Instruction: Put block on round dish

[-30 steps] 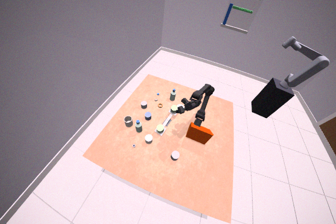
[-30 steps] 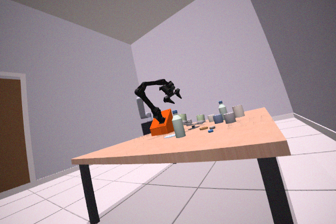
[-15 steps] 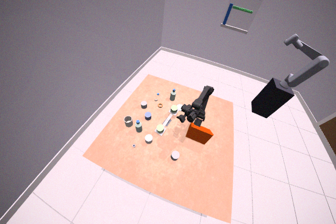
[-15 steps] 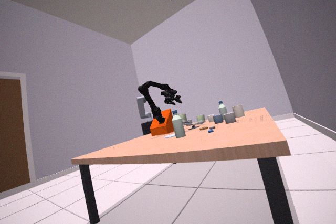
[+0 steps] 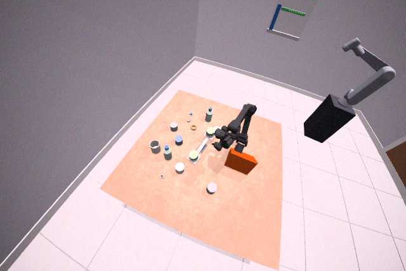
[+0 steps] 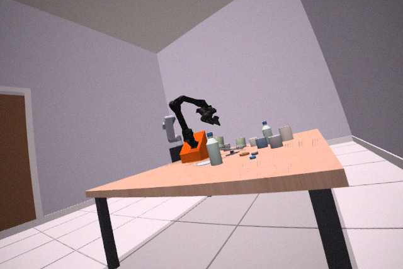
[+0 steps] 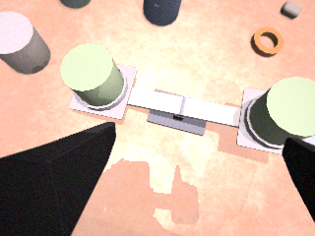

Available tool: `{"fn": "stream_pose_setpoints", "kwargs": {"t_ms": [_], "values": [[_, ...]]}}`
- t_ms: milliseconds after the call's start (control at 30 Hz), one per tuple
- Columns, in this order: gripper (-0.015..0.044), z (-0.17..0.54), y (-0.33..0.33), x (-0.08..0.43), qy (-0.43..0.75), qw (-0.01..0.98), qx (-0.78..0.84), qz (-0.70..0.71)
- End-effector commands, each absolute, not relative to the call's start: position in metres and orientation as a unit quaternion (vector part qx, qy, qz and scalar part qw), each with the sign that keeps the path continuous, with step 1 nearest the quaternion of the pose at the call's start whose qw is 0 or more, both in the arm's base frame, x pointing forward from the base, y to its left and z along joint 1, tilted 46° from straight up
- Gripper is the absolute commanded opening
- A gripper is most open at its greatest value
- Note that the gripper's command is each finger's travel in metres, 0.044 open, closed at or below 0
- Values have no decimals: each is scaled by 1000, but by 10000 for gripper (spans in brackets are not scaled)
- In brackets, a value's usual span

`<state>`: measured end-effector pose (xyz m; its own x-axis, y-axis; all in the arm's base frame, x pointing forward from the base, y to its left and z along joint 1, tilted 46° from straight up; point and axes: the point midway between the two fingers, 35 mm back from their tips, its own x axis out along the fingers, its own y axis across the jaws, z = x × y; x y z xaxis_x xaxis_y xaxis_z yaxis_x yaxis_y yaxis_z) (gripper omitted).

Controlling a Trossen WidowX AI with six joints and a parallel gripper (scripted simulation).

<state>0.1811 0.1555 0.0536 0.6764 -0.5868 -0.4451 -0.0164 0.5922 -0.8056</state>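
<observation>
The balance (image 5: 202,146) (image 7: 207,110) carries a pale green cup on each end plate. One cup (image 5: 193,155) (image 6: 240,141) (image 7: 94,74) is at the left in the wrist view. The other cup (image 5: 210,131) (image 6: 218,140) (image 7: 294,105) is at the right there. The right plate casts an offset shadow, so that end seems higher. No block is visible. The pale round dish (image 5: 217,127) (image 6: 203,163) lies beside the right cup's end, partly hidden by the arm in the top view. My gripper (image 7: 196,137) is open and empty, high above the table on the arm's side of the balance.
Bottles (image 5: 209,115) (image 5: 167,153) stand near the dish and beyond the left cup. A grey-white can (image 5: 179,167) (image 7: 22,44) is close to the left cup. A blue can (image 5: 178,139) (image 7: 161,7) and an orange ring (image 5: 192,125) (image 7: 254,44) lie beyond the balance.
</observation>
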Motion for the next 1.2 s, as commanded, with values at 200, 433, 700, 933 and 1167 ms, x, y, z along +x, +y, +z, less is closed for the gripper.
{"fn": "stream_pose_setpoints", "kwargs": {"t_ms": [200, 433, 700, 933, 1167], "values": [[440, 30, 166, 205, 452, 716, -513, -140], [440, 12, 172, 224, 510, 639, -567, -96], [440, -12, 175, 247, 568, 549, -612, -28], [440, -34, 174, 268, 607, 471, -638, 44], [440, -58, 169, 290, 634, 395, -653, 125]]}}
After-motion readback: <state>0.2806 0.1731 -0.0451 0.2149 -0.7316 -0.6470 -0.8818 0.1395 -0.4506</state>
